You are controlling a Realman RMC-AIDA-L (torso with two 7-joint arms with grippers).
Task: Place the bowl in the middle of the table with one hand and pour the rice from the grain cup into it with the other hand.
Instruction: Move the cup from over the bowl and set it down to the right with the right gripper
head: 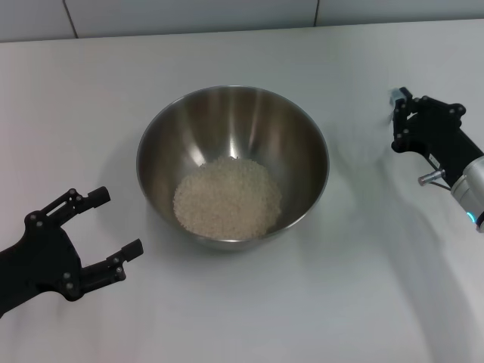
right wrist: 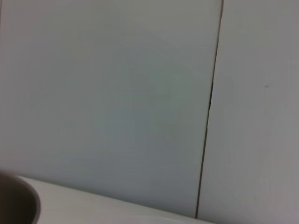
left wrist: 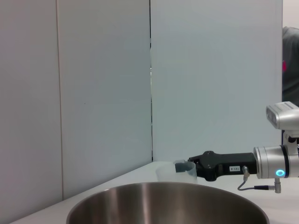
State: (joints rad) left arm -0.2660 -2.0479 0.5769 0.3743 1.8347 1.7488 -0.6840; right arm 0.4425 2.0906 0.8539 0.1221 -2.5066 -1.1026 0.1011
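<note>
The steel bowl [head: 234,121] stands in the middle of the white table [head: 302,310] with a pale heap of rice [head: 227,198] in its bottom. My left gripper [head: 119,223] rests low at the bowl's near left, open and holding nothing, far from the wall. My right gripper [head: 398,121] is out to the bowl's right with its fingers nearly shut. In the left wrist view the clear grain cup [left wrist: 172,171] is held upright just beyond the bowl's rim [left wrist: 168,198], between the right gripper's [left wrist: 190,169] tips.
A pale panelled wall [left wrist: 93,93] rises behind the table's far edge. In the right wrist view a dark rounded rim [right wrist: 18,205] shows, too blurred to name. Bare tabletop lies in front of the bowl and on both sides.
</note>
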